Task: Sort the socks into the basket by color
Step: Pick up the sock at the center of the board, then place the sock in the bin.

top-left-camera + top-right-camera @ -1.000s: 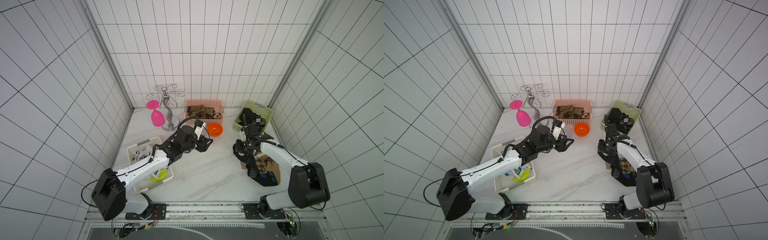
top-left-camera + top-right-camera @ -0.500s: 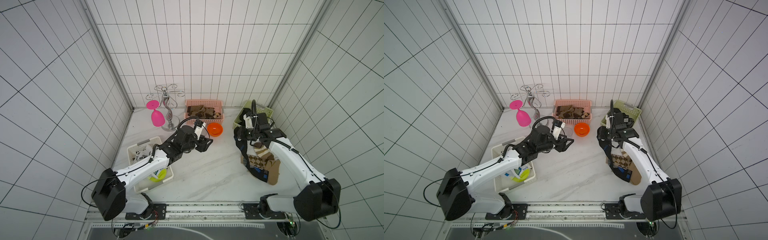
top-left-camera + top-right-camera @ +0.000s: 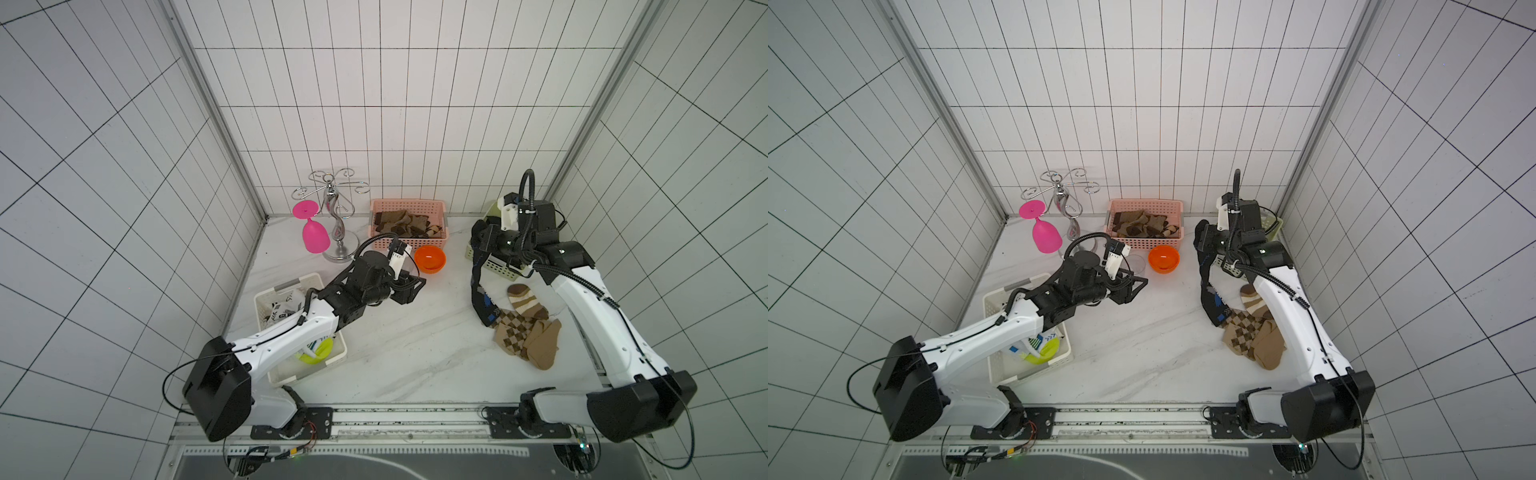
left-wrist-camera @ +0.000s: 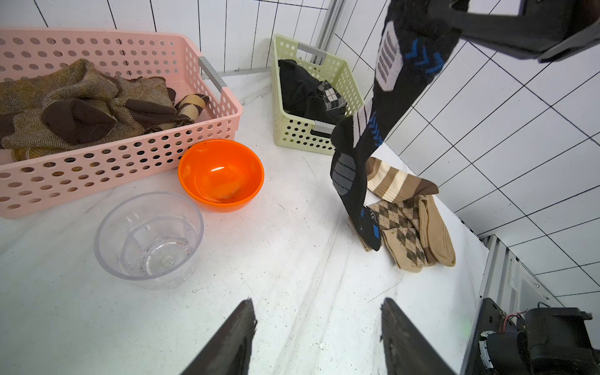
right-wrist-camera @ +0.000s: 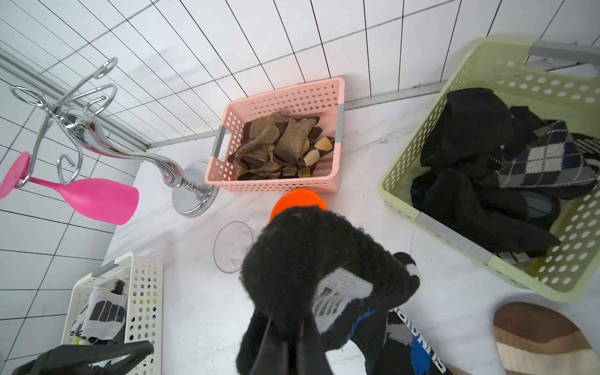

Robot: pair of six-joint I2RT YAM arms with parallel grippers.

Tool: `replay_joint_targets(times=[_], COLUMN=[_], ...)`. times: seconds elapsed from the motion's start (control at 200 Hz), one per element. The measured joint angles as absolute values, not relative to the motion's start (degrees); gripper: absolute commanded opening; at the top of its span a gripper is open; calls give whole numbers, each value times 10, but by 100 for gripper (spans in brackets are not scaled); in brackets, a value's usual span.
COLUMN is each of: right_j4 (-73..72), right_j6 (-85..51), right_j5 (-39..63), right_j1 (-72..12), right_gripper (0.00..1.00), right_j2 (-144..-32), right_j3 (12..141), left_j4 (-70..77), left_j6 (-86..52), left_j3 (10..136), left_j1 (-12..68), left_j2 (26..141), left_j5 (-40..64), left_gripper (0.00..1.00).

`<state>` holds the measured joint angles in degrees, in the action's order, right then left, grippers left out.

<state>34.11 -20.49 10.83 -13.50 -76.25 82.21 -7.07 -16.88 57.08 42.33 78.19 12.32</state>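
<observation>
Bowl (image 3: 429,259) before the back basket (image 3: 407,202), rack (image 3: 343,249) left of it, loose socks (image 3: 525,338) on table (image 3: 395,340) at right.

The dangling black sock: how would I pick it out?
Find the pale green basket in the far right corner. Beside it the right hand holds up a long black sock, its lower end by the brown socks. Unlike those, it hangs and has blue chevrons.

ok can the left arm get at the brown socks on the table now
Probably not cleanly: the black sock hanging from the right arm's shut jaws dangles between it and the brown socks.
</observation>
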Motion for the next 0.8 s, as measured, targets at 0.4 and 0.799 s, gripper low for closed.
replay_joint_targets(times=[0.4,0.799], right_j4=[290,223], right_j6=[-197,-179], right_j5=[65,30], right_j1=[-77,-37], right_gripper=[0,0], right_j2=[-795,-880], right_j3=[917,1036], left_j4=[-71,-74], left_j6=[-166,-165], left_j3=[571,573], left_j1=[423,423], left_j2=[782,782], left_j5=[132,133], left_gripper=[62,62])
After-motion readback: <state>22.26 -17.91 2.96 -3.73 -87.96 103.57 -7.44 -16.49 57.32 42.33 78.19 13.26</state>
